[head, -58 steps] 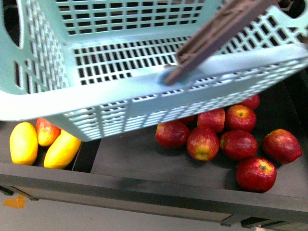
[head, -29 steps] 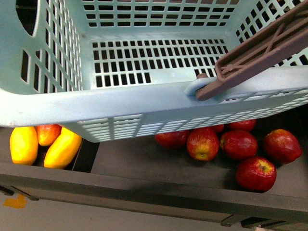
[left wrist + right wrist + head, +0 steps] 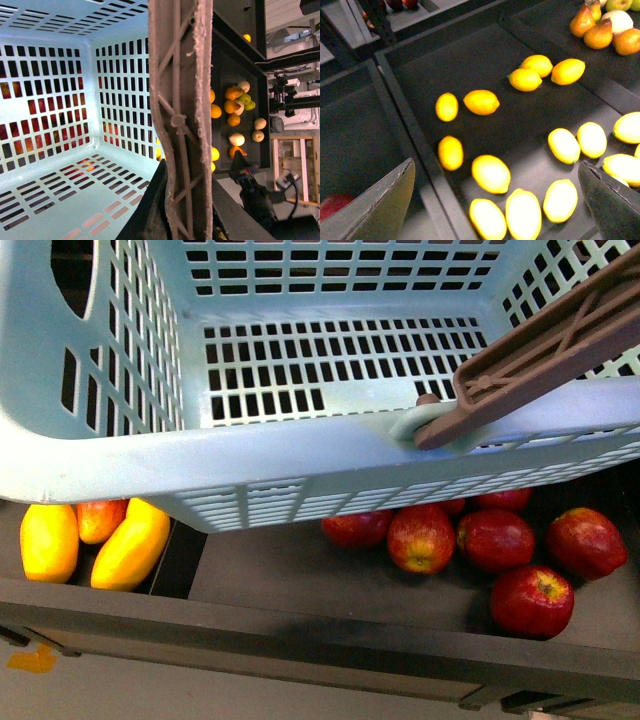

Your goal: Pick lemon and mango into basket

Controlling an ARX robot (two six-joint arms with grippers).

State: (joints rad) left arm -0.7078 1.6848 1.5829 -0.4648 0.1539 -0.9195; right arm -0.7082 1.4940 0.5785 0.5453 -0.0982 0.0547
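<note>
The light aqua basket (image 3: 300, 455) hangs above the fruit trays and fills the upper front view. It looks to hold no fruit. My left gripper (image 3: 172, 205) is shut on its grey-brown handle (image 3: 180, 115), which also crosses the front view (image 3: 545, 350). Two long yellow mangoes (image 3: 130, 545) (image 3: 48, 540) lie lower left, partly under the basket. In the right wrist view, small orange-yellow lemons (image 3: 481, 102) (image 3: 451, 152) lie in a dark tray. My right gripper (image 3: 495, 207) hovers open above paler, glare-washed yellow fruits (image 3: 522, 212), touching none.
Red apples (image 3: 420, 538) fill the tray right of the mangoes, behind a dark front ledge (image 3: 300, 635). A raised divider (image 3: 415, 135) bounds the lemon tray; a red fruit (image 3: 332, 205) lies beyond it. Pears (image 3: 597, 32) sit in a neighbouring tray.
The basket has swung level and dropped lower in the front view, hiding more of the apples. Its handle has shifted to the right.
</note>
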